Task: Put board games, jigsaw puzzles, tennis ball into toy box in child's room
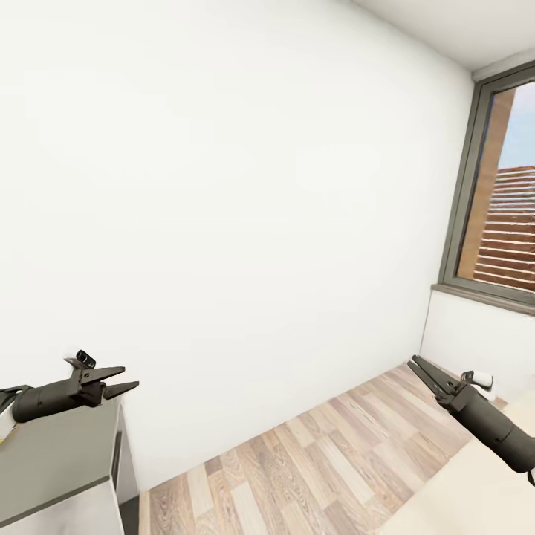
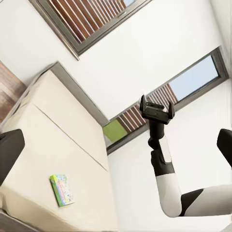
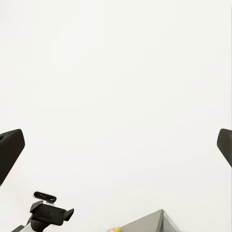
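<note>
My left hand (image 1: 126, 377) lower left over the bench (image 1: 52, 461), my right hand (image 1: 417, 365) lower right — both spread wide, empty; a board game (image 2: 62, 189) lies on the bed (image 2: 58, 145).

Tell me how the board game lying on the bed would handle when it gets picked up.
The board game looks thin and flat, so probably light and fairly stiff. It lies flush on the bed, so its low edge may be hard to pinch. It is unlikely to roll.

Bare floor (image 1: 312, 461) lies open between the tabletop (image 1: 52, 453) at left and the bed (image 1: 475, 490) at right; the wall (image 1: 223, 186) blocks ahead.
</note>
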### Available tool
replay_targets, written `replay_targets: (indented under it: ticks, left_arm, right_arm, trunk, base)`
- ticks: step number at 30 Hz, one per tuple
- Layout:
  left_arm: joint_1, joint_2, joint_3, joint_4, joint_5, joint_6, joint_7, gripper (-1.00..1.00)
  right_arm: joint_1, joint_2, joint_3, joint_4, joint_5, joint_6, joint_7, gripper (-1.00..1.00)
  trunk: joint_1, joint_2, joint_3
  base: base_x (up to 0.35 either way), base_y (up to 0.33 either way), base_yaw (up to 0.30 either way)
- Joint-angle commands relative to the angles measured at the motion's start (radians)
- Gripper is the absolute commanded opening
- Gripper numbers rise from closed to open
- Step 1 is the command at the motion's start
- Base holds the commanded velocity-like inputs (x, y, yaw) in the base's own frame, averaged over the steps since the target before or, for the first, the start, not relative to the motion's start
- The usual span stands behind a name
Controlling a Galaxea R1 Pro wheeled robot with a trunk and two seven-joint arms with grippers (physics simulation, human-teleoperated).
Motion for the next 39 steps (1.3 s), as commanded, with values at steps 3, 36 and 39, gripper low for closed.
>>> replay_targets:
  ticks: [3,36,39]
  left_arm:
    - [-0.001,0.001,-0.005,0.001,0.003,0.011,-0.005,1.00]
    - [0.000,-0.005,-0.005,0.001,0.003,0.011,-0.005,1.00]
    - [-0.001,-0.006,-0.005,0.001,0.003,0.011,-0.005,1.00]
  right_arm:
    - [-0.001,-0.001,-0.001,0.001,-0.002,0.005,0.001,1.00]
    - [-0.001,-0.001,-0.001,0.001,-0.003,0.005,0.001,1.00]
    - [-0.001,0.000,-0.001,0.001,-0.003,0.005,0.001,1.00]
  trunk:
    - [0.000,-0.001,0.002]
    - [0.000,-0.001,0.023]
    - [0.000,-0.001,0.025]
  base:
    - [0.000,0.000,-0.278]
    - [0.000,0.000,-0.278]
    - [0.000,0.000,-0.278]
